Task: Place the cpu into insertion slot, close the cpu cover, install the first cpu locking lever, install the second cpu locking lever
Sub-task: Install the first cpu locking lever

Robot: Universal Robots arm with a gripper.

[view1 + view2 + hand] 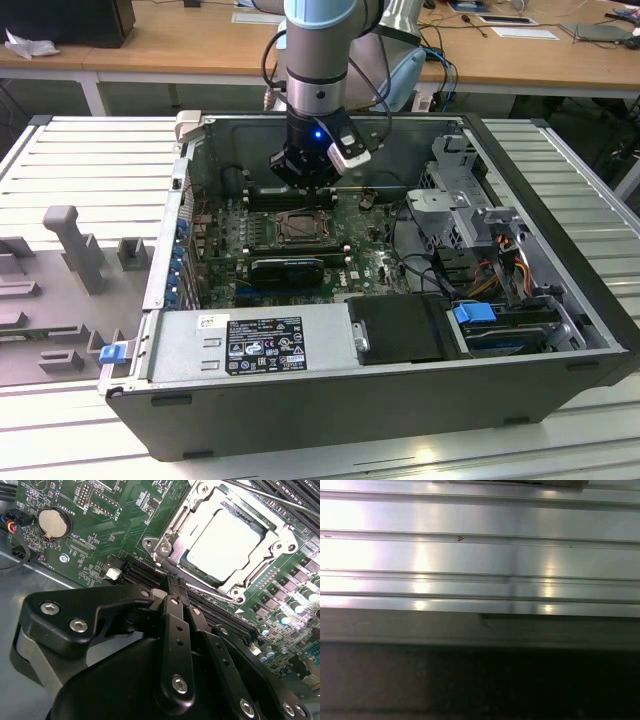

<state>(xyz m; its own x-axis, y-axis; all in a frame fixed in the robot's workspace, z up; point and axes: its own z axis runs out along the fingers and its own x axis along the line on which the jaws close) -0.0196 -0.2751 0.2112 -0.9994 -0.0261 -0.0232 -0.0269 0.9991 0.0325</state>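
- Exterior view: the arm [318, 60] reaches straight down into the open case [560, 330], which lies on the ribbed counter [80, 150].
- The jaws hang low over the board [225, 250], at the far edge of the slot [300, 229]. The slot lies on their side toward the camera.
- This view gives the layout, with the slot square-on near the middle of the board and a long black card [290, 268] just on its near side. It leaves open what sits inside the slot.
- Second wrist view: the jaws are clenched, tips together, with nothing between them.
- Right at the tips, past a row of black slots [225, 615], is the slot [161, 546], seen corner-on.
- The cpu [225, 542] is seated in it, flat and pale. The cover [192, 517] appears to lie down around it, with the chip showing through its window.
- A thin lever [270, 497] runs along the far side of the slot. I cannot tell whether it is hooked.
- The tips are at the near edge of the slot, against the thin lever on that side.
- First wrist view: bright ribbed metal [470, 555], much like the counter's ribs, with a dark band [470, 680] beside it. I take it the camera looks outward, away from the board.
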